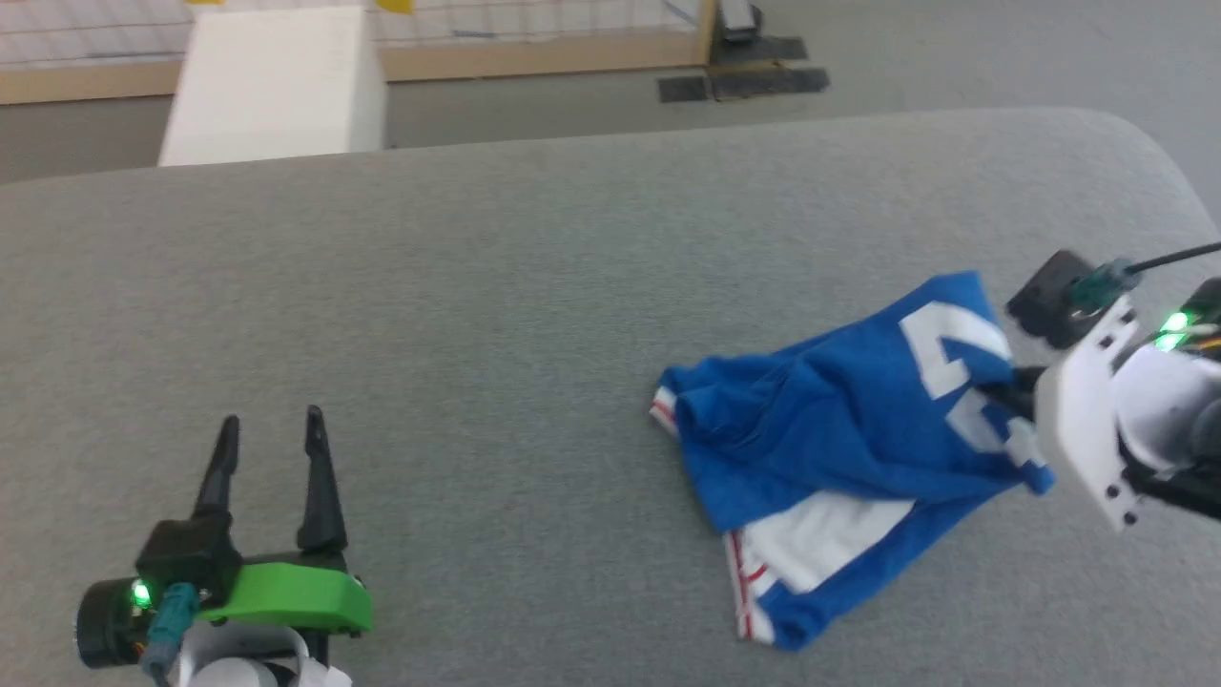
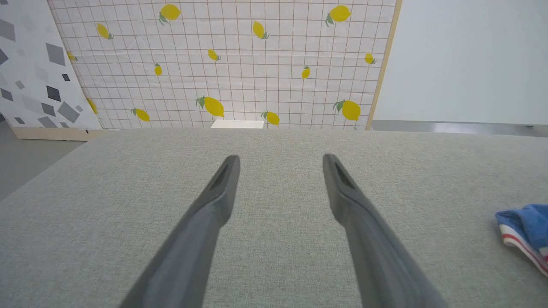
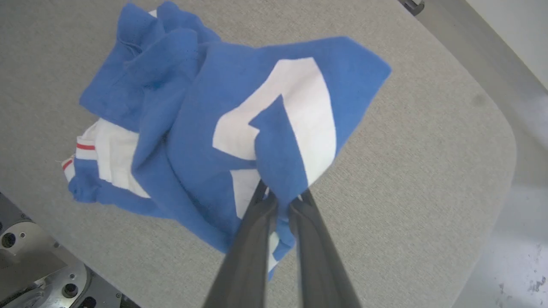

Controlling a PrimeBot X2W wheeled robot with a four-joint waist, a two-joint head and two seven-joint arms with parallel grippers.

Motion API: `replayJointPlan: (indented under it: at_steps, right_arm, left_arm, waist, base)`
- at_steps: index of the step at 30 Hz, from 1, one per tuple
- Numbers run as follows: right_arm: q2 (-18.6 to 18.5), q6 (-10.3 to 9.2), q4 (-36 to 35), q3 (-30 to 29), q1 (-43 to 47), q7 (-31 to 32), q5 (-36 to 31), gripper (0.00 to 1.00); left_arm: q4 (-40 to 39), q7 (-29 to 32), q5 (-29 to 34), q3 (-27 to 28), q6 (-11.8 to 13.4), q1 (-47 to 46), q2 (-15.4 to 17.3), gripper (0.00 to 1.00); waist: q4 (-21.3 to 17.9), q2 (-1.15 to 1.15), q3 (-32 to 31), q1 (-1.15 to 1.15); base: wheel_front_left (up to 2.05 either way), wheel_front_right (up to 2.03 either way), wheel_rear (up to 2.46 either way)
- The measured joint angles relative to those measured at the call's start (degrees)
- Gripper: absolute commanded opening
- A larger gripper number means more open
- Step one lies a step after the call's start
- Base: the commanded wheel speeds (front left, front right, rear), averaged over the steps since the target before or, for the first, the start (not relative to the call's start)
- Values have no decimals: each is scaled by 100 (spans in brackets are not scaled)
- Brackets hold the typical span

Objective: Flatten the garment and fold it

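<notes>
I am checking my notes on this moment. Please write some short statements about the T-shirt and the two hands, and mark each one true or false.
1. The right hand is shut on a fold of the blue T-shirt. True.
2. The left hand also holds the T-shirt. False: it is open and well apart from it, over the bare grey table.
3. The T-shirt lies flat and spread out. False: it is crumpled in a heap.
4. A large white numeral shows on the blue cloth. True.
5. The T-shirt hangs over the table's edge. False: it lies wholly on the table.
</notes>
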Motion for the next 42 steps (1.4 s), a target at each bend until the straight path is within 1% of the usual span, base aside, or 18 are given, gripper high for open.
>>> replayJointPlan:
  at_steps: [5,9,13,15,18,23,25,27,29,30,31,32,35,39,42]
  right_arm:
    - [-327,2,143,-34,-320,-81,-359,0]
    - [-488,2,701,-242,-514,-398,-781,0]
    - [-497,3,1441,-591,-523,-738,-947,0]
    - [-502,3,1812,-766,-539,-914,-1139,0]
    - [-409,4,2588,-1288,-620,-1192,-1306,0]
    - [-345,4,3548,-1862,-705,-1471,-1672,0]
    - [-222,3,3852,-2090,-744,-1558,-1760,0]
    - [-110,3,4049,-2198,-752,-1660,-1897,0]
    - [96,3,4261,-2290,-754,-1738,-2031,0]
    - [156,3,4320,-2328,-758,-1802,-2091,2]
    - [212,3,4381,-2364,-768,-1831,-2139,73]
    - [249,3,4432,-2392,-774,-1849,-2186,100]
    - [267,3,4541,-2468,-799,-2031,-2438,100]
    - [245,3,4482,-2709,-983,-2878,-3196,100]
    - [394,3,4432,-3128,-1068,-3515,-3642,100]
  left_arm:
    - [-247,0,16,118,23,-94,1,100]
    - [-387,0,86,151,-27,-361,23,100]
    - [-542,0,219,108,-98,-648,51,100]
    - [-615,0,238,66,-125,-749,64,100]
    - [-709,0,279,8,-186,-917,100,100]
    - [-778,0,297,-122,-218,-1195,107,100]
    - [-805,0,297,-148,-243,-1263,105,100]
    - [-812,0,297,-156,-244,-1298,105,100]
    - [-804,0,294,-156,-245,-1321,100,100]
    - [-787,-1,293,-151,-244,-1327,98,100]
    - [-750,-1,291,-143,-244,-1325,98,100]
    - [-714,0,282,-138,-244,-1322,97,100]
    - [-625,0,269,-126,-234,-1284,90,100]
    - [-511,0,259,-65,-178,-1109,75,100]
    - [-433,0,224,-18,-154,-879,65,100]
  waist:
    - [-402,0,241,0]
    - [-647,0,582,0]
    - [-802,0,994,0]
    - [-848,0,1203,0]
    - [-896,0,1551,1]
    - [-891,0,2041,1]
    - [-866,0,2216,1]
    - [-831,0,2346,0]
    - [-749,0,2458,0]
    - [-717,0,2468,0]
    - [-697,0,2457,1]
    - [-685,0,2435,1]
    - [-642,0,2304,0]
    - [-588,0,1990,0]
    - [-571,0,1699,-1]
  base:
    - [0,0,0]
    - [0,0,0]
    - [0,0,0]
    - [0,0,0]
    - [0,0,0]
    - [0,0,0]
    - [0,0,0]
    - [0,0,0]
    - [0,0,0]
    - [0,0,0]
    - [0,0,0]
    - [0,0,0]
    - [0,0,0]
    - [0,0,0]
    - [0,0,0]
